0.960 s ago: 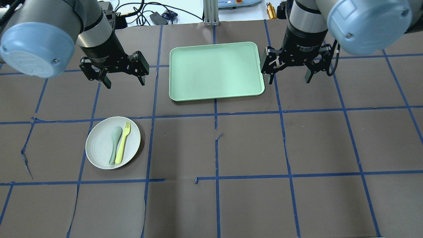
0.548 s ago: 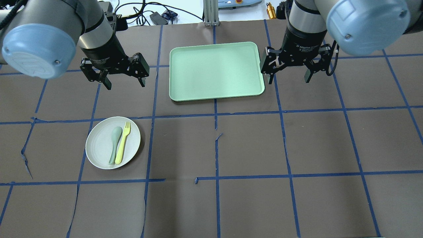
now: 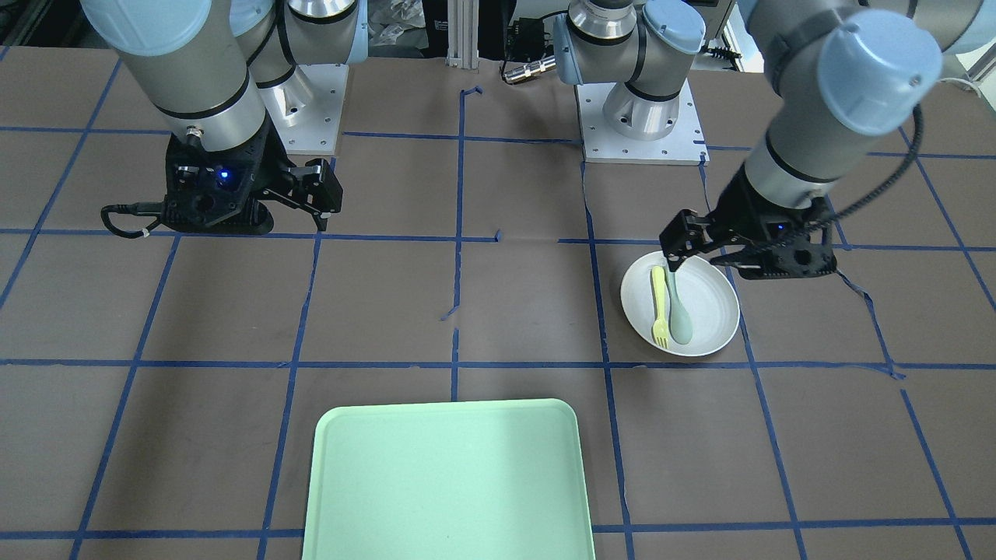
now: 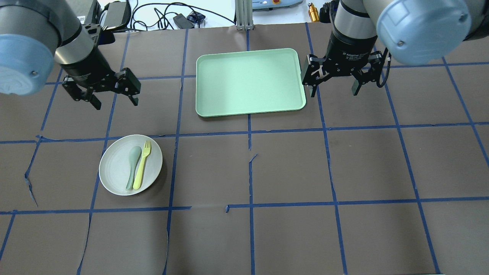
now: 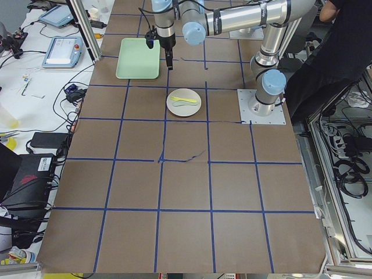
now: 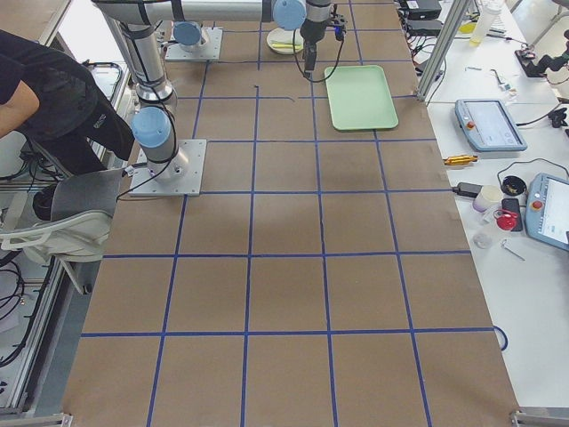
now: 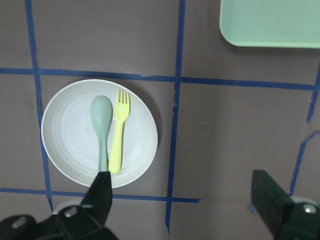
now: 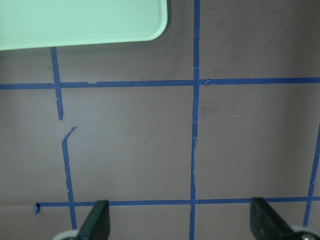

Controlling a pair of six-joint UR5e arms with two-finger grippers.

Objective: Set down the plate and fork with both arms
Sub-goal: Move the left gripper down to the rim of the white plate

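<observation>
The white plate (image 4: pixel 114 170) lies on the table at the near left, with the pale-yellow fork (image 4: pixel 142 165) and a grey-green spoon (image 4: pixel 133 168) side by side on it. They also show in the left wrist view: plate (image 7: pixel 65 135), fork (image 7: pixel 117 132). My left gripper (image 4: pixel 115 102) is open and empty, up in the air beyond the plate. My right gripper (image 4: pixel 334 93) is open and empty, just right of the mint-green tray (image 4: pixel 250 82). In the front view the plate (image 3: pixel 712 307) and fork (image 3: pixel 660 307) lie below the left gripper.
The mint-green tray is empty; its corner shows in the left wrist view (image 7: pixel 270 22) and the right wrist view (image 8: pixel 80 20). Blue tape lines grid the brown table cover. Cables and devices lie beyond the table's far edge. An operator stands by the robot's base in the side views.
My left gripper has moved left in the overhead view, away from the tray, and stays open. The right gripper, plate, fork and spoon have not moved.
</observation>
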